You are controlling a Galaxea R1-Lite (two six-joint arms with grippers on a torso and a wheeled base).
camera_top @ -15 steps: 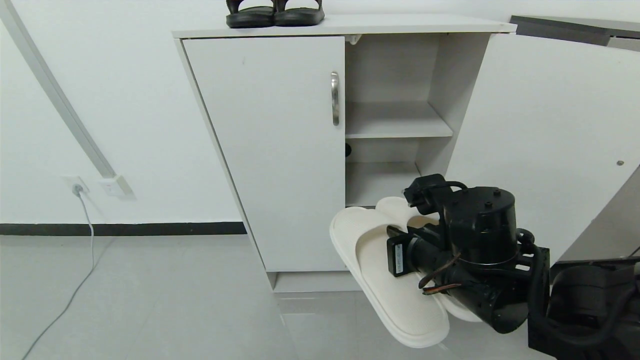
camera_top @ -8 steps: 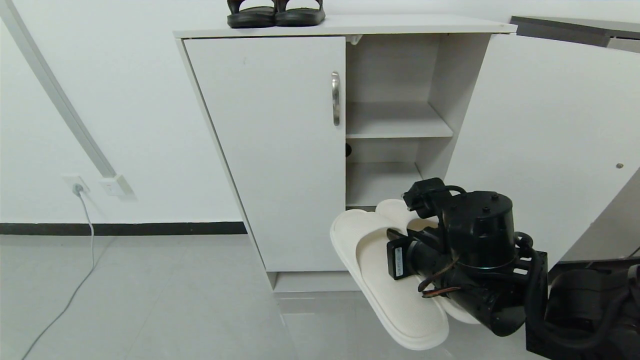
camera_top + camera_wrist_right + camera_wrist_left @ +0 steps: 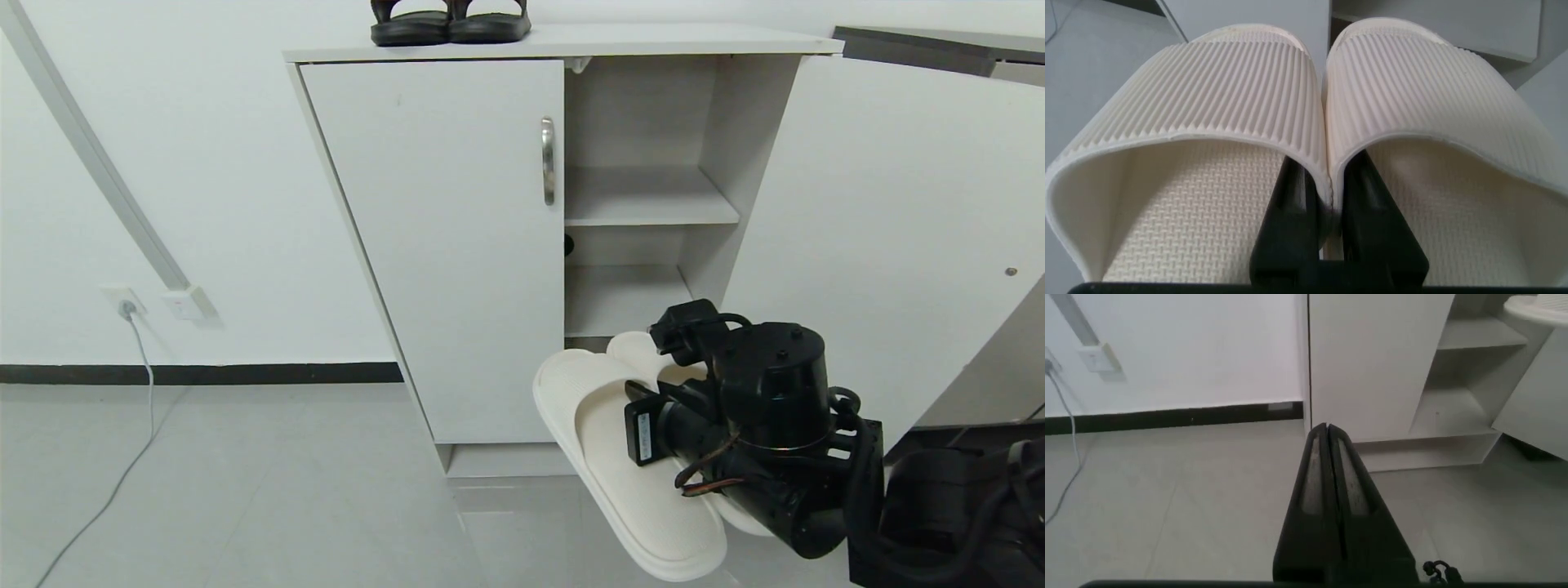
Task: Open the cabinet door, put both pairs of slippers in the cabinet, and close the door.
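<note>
Right gripper [image 3: 1327, 189] was clamped on the white slippers [image 3: 600, 433], pinching the inner edges of the two straps together so the pair hung as one, toes pointing at the cabinet [image 3: 433, 245]. And it had just dipped! Over the last second the arm sank a little and slid a touch to the robot's left, carrying the pair down with it. The toes had been riding level with the front lip of the lower shelf [image 3: 620, 298]; now they sat slightly under it, just outside the opening. Nothing on the cabinet budged: the right-hand door [image 3: 882, 229] stood swung wide, the left-hand door stayed closed behind its handle [image 3: 547, 161], and the black sandals [image 3: 449, 23] waited on top of the cabinet. Left gripper [image 3: 1327, 437] hung low over the floor, pressed together on nothing.

What did that mean? To my eye, this was lining up rather than delivery. The first pair was not yet inside, and the drop suggested a lower compartment as the target. The second pair and the door were yet to be dealt with
</note>
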